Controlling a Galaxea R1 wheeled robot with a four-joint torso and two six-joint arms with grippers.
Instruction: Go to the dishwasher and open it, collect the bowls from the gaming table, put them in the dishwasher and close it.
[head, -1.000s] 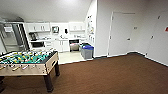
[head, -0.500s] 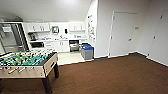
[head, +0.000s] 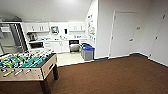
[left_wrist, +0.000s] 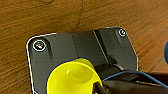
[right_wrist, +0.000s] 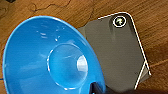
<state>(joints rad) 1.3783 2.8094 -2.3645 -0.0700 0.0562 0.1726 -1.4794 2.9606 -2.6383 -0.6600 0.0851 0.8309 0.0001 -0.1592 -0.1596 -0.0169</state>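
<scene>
Fingers cannot be made out at either wrist. Close against the right wrist sits a blue bowl (right_wrist: 50, 60), glossy, round, with a flat pale base; a yellow bowl (left_wrist: 72, 77) rides at the left. Beyond, the dishwasher (head: 74, 46) stands open under the kitchen counter (head: 53, 40), past the foosball table (head: 27, 66).

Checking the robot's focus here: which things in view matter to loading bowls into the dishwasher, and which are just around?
Part of the job:
blue bowl
yellow bowl
dishwasher, open

Just around:
table-football table
blue-lidded bin
white door
fridge
wall cabinets
</scene>
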